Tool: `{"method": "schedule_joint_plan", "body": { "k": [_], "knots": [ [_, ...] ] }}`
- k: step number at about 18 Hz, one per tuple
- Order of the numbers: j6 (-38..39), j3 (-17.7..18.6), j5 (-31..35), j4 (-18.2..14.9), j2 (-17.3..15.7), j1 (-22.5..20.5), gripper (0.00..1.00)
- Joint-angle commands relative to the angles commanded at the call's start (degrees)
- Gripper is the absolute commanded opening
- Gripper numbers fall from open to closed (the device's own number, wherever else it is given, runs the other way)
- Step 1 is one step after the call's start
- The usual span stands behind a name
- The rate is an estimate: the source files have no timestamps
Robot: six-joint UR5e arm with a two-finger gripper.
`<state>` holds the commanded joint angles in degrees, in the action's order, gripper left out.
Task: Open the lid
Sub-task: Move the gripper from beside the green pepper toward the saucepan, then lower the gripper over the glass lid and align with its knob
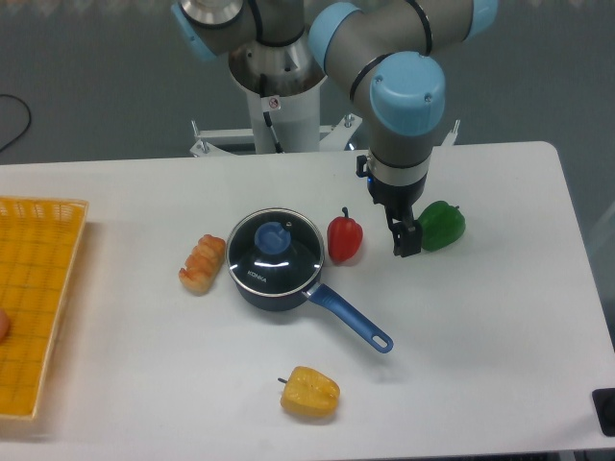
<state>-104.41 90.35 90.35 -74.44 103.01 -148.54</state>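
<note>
The lid (276, 249), a round glass disc with a metal rim and a blue knob (272, 236) at its centre, lies flat on the dark blue saucepan (279, 288) in the middle of the table. The pan's long blue handle (352, 318) points toward the front right. My gripper (407, 244) hangs to the right of the pan, between the red pepper and the green pepper, well above the table. Its dark fingers are wide apart with nothing between them. It is well apart from the lid.
A red pepper (345, 238) stands just right of the pan, a green pepper (442, 225) right of the gripper. A bread roll (202, 263) lies left of the pan and a yellow pepper (309, 392) in front. A yellow basket (34, 298) fills the left edge.
</note>
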Motion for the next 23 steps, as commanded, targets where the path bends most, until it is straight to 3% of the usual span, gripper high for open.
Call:
{"method": "schedule_joint_plan", "body": {
  "k": [5, 7, 9, 20, 23],
  "knots": [
    [4.6, 0.8, 0.0, 2.0, -0.3, 1.0, 1.0],
    [5.2, 2.7, 0.0, 2.5, -0.4, 1.2, 1.0],
    [5.2, 4.7, 0.0, 2.7, -0.6, 1.1, 1.0],
    [15.6, 7.5, -2.8, 2.8, -1.6, 1.5, 1.0],
    [24.2, 9.0, -2.6, 3.7, -2.5, 7.5, 1.0]
  ]
}}
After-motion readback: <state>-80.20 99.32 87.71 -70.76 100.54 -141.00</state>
